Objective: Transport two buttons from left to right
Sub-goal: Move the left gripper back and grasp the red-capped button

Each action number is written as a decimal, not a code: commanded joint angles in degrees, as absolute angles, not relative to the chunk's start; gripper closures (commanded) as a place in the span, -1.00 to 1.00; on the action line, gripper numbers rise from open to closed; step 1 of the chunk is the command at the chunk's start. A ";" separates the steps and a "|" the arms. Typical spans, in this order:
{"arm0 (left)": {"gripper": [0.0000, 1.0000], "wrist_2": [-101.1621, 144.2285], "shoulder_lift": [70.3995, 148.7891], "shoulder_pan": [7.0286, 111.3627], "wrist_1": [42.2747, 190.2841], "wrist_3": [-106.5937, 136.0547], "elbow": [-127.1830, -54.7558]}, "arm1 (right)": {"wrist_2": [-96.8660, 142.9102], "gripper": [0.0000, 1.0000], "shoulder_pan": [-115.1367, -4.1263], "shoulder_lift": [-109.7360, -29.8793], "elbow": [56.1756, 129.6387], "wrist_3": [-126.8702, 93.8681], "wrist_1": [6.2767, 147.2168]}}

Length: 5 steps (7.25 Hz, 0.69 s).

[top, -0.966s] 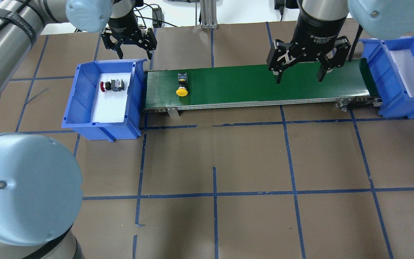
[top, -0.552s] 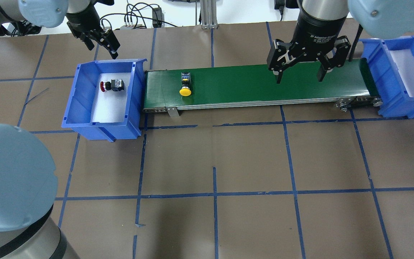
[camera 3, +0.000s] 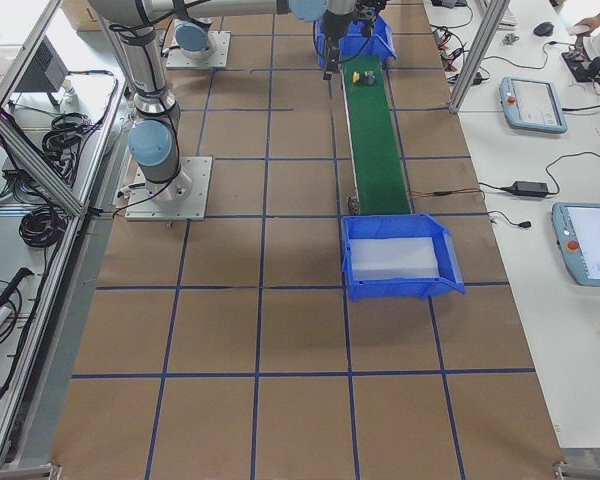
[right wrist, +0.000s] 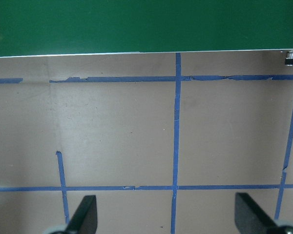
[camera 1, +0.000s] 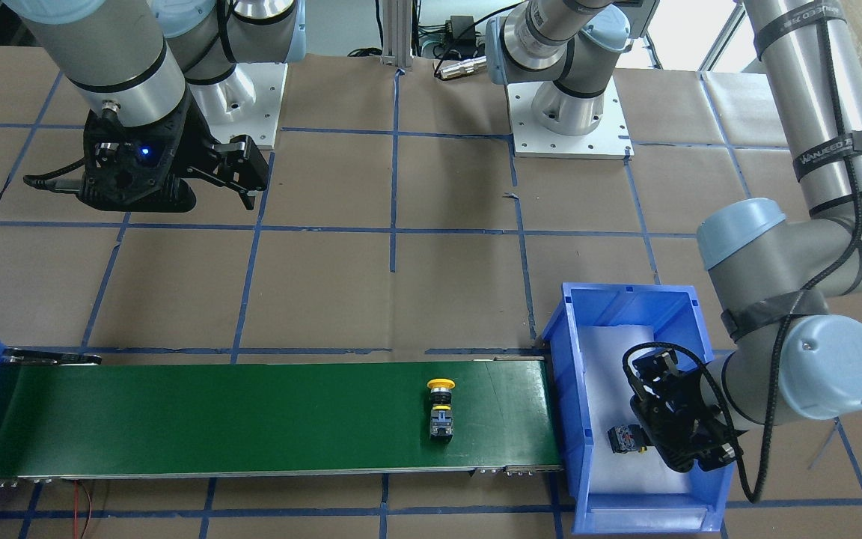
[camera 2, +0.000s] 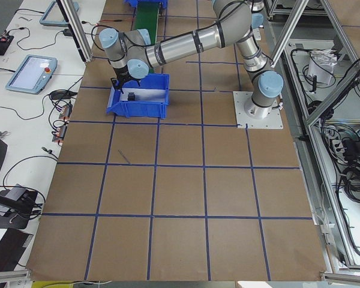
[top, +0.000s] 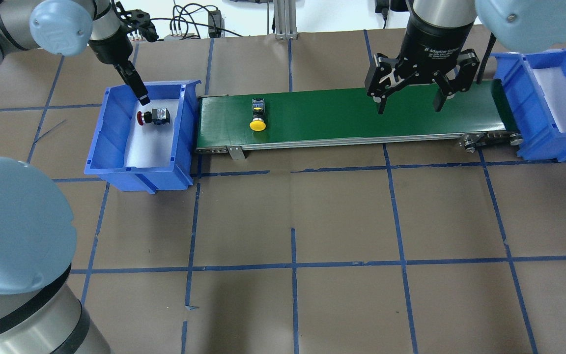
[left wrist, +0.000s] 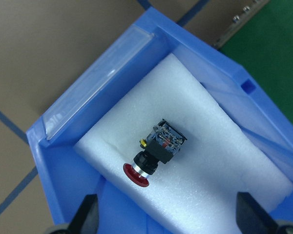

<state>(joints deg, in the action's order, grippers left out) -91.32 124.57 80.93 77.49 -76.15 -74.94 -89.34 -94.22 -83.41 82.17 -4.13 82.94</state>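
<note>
The yellow button (top: 258, 119) lies on its side on the green belt (top: 342, 115) near its left end, cap toward me; it also shows in the front view (camera 1: 440, 408). The red button (top: 153, 117) lies on white foam in the left blue bin (top: 100, 135), and shows in the left wrist view (left wrist: 157, 152) and the front view (camera 1: 624, 439). My left gripper (top: 139, 92) is open and empty, just above the bin's far wall, over the red button. My right gripper (top: 409, 106) is open and empty above the table on the near side of the belt.
The right blue bin (top: 511, 93) with a white foam liner stands at the belt's right end. The belt's metal frame and rollers (top: 489, 139) stick out on the near side. Cables lie behind the table's far edge.
My left gripper has swung left from behind the belt's end, turned, and come down over the left bin. The yellow button has ridden a little to the right. The right arm has not moved.
</note>
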 commanded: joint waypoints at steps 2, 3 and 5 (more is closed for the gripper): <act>-0.99 -91.41 125.42 81.47 66.57 -84.55 -80.58 | -89.30 -1.00 -94.22 -83.41 82.09 -4.13 82.97; -0.99 -91.32 125.33 81.39 66.45 -84.38 -80.86 | -89.30 -1.00 -94.22 -83.41 82.09 -4.13 82.97; -0.98 -91.49 126.90 81.39 65.74 -83.94 -81.30 | -89.30 -1.00 -94.22 -83.41 82.09 -4.13 82.97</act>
